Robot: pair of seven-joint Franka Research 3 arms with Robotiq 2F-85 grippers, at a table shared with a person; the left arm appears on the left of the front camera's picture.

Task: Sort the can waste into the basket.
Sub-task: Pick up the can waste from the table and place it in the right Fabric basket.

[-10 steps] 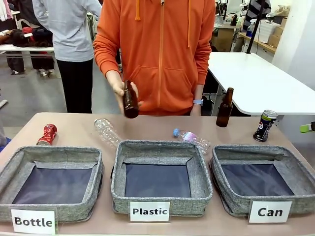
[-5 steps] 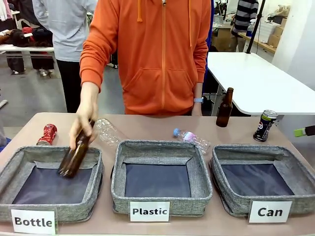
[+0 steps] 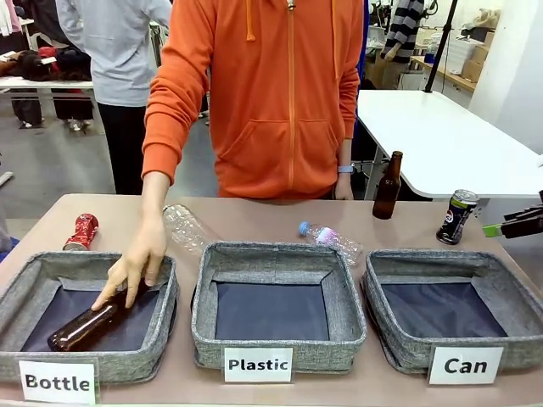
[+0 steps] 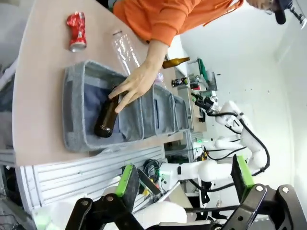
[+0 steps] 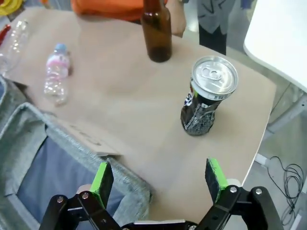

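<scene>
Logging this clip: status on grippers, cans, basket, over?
Left gripper, right gripper open, empty. Black can upright by right gripper, red can far left, neither in Can basket. Person's hand at Bottle basket, clear.

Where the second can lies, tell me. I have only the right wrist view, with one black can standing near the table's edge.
Observer: The red can lies at the far left, behind the Bottle basket.
Operator: Report what is in that basket.
Observer: One brown bottle lying flat, with the person's hand at its neck end.
Operator: Give me the left hand's state.
Observer: The left hand is open and empty, touching nothing.
</scene>
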